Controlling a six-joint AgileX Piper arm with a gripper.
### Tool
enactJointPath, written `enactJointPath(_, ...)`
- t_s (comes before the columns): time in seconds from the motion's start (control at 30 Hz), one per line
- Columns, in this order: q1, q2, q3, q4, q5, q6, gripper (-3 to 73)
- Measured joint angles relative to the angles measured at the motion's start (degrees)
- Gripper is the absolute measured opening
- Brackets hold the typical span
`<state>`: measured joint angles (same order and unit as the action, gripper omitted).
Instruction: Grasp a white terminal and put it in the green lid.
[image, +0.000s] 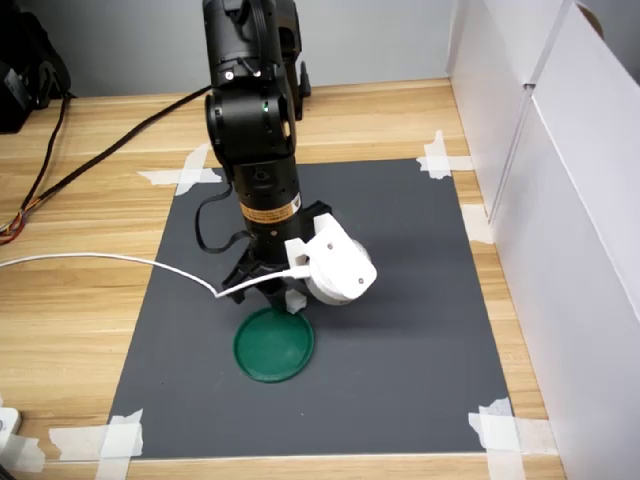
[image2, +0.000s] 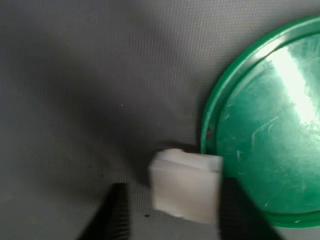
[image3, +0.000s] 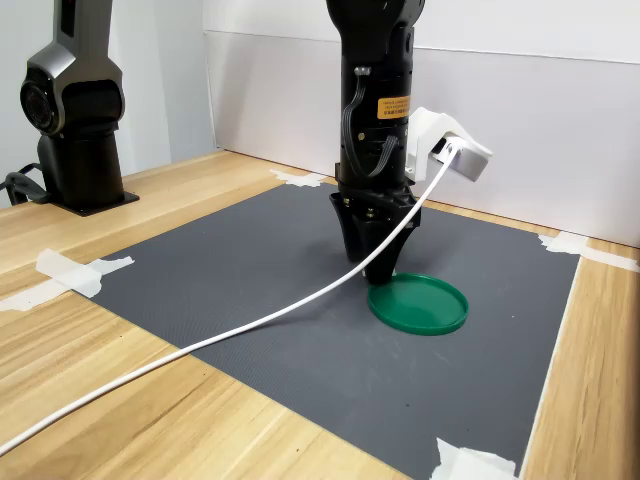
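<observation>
In the wrist view the white terminal (image2: 185, 192) lies on the dark mat right beside the rim of the green lid (image2: 265, 135). My gripper (image2: 172, 205) stands open around the terminal: one finger (image2: 116, 215) is a small gap away from it, and the other (image2: 235, 210) is against its far side. In both exterior views the gripper (image: 275, 300) (image3: 383, 272) points straight down at the mat by the edge of the green lid (image: 273, 345) (image3: 418, 304). The fingers mostly hide the terminal in the second exterior view, but it shows in the first.
The dark mat (image: 400, 300) is taped to a wooden table. A white cable (image3: 230, 335) runs from the wrist camera (image: 335, 265) across the mat. White panels (image: 570, 200) stand at the first exterior view's right. A second black arm base (image3: 75, 120) stands at the second exterior view's left.
</observation>
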<state>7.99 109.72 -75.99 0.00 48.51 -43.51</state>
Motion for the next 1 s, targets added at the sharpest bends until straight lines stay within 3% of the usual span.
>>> enactJointPath(0.07, 0.00, 0.00, 0.00, 0.00, 0.00, 0.14, 30.1)
enactJointPath(0.13, 0.00, 0.00, 0.00, 0.00, 0.00, 0.21, 27.0)
enactJointPath(0.47, -0.06, -3.62, -0.04, 0.00, 0.35, 0.37, 27.0)
enactJointPath(0.8, -1.62, -6.23, -11.42, 5.70, 8.66, 0.42, 27.0)
enactJointPath(1.0, -2.06, -2.32, -16.70, 3.31, 10.79, 0.54, 27.0)
